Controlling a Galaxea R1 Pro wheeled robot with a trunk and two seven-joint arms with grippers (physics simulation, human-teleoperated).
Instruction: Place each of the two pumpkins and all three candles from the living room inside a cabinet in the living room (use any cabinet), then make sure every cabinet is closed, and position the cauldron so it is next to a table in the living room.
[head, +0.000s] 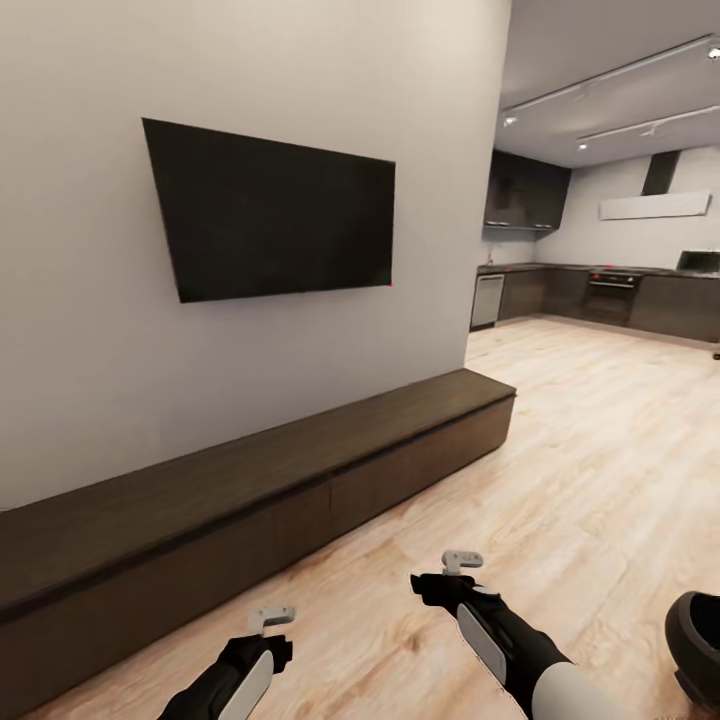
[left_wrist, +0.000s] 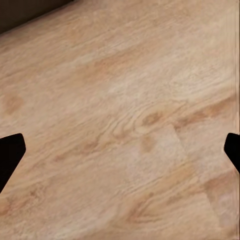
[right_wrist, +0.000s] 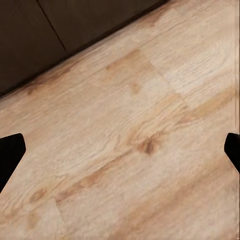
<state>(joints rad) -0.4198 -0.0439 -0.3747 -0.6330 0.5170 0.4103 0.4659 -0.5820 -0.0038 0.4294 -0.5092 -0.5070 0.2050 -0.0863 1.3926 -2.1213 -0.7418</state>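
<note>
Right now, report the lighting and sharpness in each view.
Head view: even soft light, wall-mounted TV skewed by the wide lens, ceiling spots glaring in the kitchen, cabinet dark. Left wrist view: floor grain soft, fingertips black silhouettes. Right wrist view: same softness, cabinet front nearly black.

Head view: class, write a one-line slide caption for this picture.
Robot faces the closed cabinet under a wall TV, both arms low over the wood floor, kitchen beyond.
</note>
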